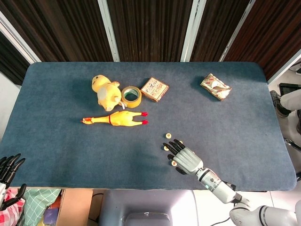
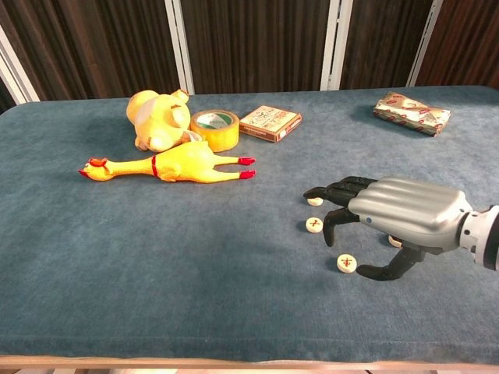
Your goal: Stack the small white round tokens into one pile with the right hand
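Note:
Several small white round tokens lie apart near the front middle of the blue table (image 1: 56,155). One token (image 2: 314,225) sits just under the fingertips (image 2: 331,192) of my right hand. Another token (image 2: 345,263) lies by the thumb, and a third token (image 2: 314,202) peeks out at the fingertips. My right hand (image 1: 184,158) (image 2: 401,209) hovers palm down over the group with fingers spread, holding nothing and hiding some tokens. In the head view a token (image 1: 165,148) shows left of the fingers. My left hand (image 1: 8,170) hangs off the table's front left corner, fingers apart.
A rubber chicken (image 1: 115,119) lies left of the tokens. Behind it are a yellow pig toy (image 1: 106,91), a tape roll (image 1: 131,96) and a small flat box (image 1: 154,89). A patterned packet (image 1: 216,86) lies at the back right.

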Action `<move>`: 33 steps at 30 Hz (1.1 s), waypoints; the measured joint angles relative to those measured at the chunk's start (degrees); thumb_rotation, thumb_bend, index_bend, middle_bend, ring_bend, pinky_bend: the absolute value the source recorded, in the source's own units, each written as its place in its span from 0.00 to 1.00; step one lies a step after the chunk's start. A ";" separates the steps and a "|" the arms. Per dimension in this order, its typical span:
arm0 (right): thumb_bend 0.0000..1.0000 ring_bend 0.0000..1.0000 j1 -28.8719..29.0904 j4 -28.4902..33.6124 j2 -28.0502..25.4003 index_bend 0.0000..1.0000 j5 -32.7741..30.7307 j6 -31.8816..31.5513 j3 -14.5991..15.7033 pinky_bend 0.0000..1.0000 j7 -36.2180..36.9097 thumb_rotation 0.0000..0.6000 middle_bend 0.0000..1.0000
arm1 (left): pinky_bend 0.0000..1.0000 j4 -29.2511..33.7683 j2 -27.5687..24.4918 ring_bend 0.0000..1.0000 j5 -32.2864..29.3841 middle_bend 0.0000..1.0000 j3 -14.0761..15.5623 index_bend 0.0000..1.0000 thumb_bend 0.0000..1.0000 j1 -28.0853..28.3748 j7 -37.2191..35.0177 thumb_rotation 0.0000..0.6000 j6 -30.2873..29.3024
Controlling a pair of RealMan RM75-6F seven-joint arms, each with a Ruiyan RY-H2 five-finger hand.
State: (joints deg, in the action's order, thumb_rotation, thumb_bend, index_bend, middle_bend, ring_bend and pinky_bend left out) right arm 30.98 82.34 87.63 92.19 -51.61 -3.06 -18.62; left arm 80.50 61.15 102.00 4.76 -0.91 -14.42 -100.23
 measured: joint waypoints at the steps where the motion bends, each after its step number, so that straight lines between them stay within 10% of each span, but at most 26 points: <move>1: 0.44 0.00 0.12 -0.25 0.15 0.51 -0.24 0.10 0.13 0.00 -0.12 1.00 0.00 | 0.07 0.03 0.01 0.00 0.08 0.00 0.04 0.00 0.44 0.03 0.10 1.00 0.06; 33: 0.48 0.00 2.38 -3.35 3.20 0.62 -5.71 -0.11 1.63 0.00 -3.32 1.00 0.00 | 0.07 0.03 -0.08 0.00 -0.11 0.00 -0.05 0.00 0.44 -0.06 -0.22 1.00 -0.15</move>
State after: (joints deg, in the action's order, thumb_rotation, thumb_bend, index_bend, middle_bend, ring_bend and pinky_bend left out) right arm 33.36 79.00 90.83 86.48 -51.72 -1.42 -21.94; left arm 80.53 61.07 101.89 4.72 -0.97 -14.63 -100.38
